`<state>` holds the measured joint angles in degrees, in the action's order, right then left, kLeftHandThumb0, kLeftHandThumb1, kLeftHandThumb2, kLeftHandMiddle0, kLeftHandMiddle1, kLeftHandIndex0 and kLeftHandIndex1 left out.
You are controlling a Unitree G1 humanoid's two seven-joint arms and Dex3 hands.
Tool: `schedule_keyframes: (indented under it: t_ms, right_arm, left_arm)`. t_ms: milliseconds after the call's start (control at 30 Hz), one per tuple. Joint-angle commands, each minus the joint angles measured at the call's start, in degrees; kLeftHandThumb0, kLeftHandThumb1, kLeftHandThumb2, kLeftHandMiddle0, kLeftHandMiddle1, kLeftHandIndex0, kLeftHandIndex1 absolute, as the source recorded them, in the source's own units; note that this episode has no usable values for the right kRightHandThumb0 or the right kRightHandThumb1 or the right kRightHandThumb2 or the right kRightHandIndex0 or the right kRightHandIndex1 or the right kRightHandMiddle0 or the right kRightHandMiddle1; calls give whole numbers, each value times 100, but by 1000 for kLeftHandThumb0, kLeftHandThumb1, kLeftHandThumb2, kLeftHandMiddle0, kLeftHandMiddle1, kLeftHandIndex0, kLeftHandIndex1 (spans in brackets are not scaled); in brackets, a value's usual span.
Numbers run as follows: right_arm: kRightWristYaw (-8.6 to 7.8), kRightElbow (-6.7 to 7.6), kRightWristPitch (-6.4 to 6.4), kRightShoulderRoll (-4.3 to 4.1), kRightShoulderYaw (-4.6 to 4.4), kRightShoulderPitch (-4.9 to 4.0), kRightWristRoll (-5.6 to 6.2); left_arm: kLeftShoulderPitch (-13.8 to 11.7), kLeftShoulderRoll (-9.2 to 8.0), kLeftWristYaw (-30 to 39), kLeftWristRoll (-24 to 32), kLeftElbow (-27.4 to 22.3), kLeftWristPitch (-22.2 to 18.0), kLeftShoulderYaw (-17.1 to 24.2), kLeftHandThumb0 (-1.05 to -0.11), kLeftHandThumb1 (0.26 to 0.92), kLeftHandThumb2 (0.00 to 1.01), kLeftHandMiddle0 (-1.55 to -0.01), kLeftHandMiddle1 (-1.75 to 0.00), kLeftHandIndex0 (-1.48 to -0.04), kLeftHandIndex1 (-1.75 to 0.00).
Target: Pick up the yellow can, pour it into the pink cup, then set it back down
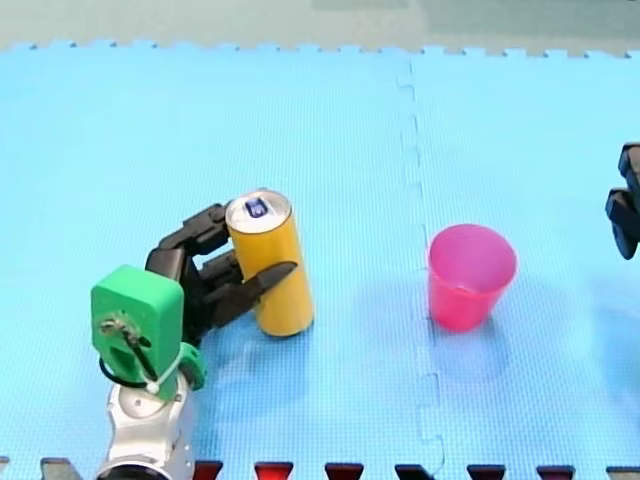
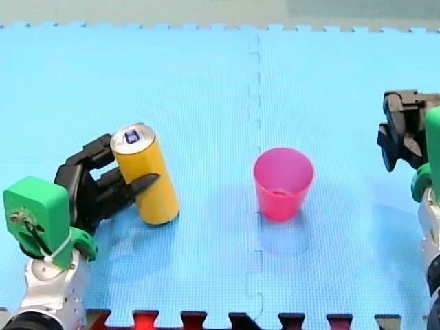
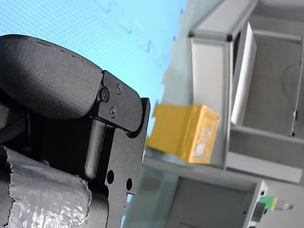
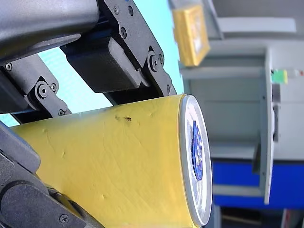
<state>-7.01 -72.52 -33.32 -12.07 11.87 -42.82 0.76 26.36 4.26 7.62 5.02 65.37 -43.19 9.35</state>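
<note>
Yellow can (image 1: 272, 268) toward the front-left of blue foam mat (image 1: 330, 150), leaning, clasped round by left hand (image 1: 215, 275). Pink cup (image 1: 470, 275) upright beside centre seam (image 1: 415, 150). Right hand (image 2: 402, 134) at right edge, empty, grip impossible to tell.

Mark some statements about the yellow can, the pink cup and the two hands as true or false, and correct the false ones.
1. The left hand has its fingers around the yellow can. True.
2. The pink cup lies on its side. False: it stands upright on the blue mat, mouth up.
3. The right hand holds the pink cup. False: it is at the mat's right edge, apart from the cup, and holds nothing.
4. In the head views, the yellow can is to the left of the pink cup. True.
5. The yellow can is over the pink cup's mouth. False: the two are apart, with bare mat between them.
</note>
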Motion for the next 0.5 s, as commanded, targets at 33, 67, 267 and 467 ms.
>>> schedule_keyframes:
  t_ms: [33, 67, 267, 467]
  right_arm:
    - [20, -4, -13, -27, 10, 14, 15]
    - [27, -3, -11, -28, 8, 12, 12]
    - [26, -9, 8, -28, 9, -9, 14]
    - [0, -9, 22, -31, 17, -14, 27]
  left_arm:
    - [-162, -34, -251, -392, 102, -624, -202, -371, 777, 1, -1341, -3, -1226, 0]
    - [-180, -46, -365, -501, 122, -721, -246, -372, 778, 2, -1342, -4, -1226, 0]
    - [-183, -87, -962, -949, 228, -1061, -407, -379, 785, 3, -1360, -12, -1223, 0]
    - [-178, -86, -1052, -974, 277, -1143, -451, -388, 791, 3, -1377, -19, -1218, 0]
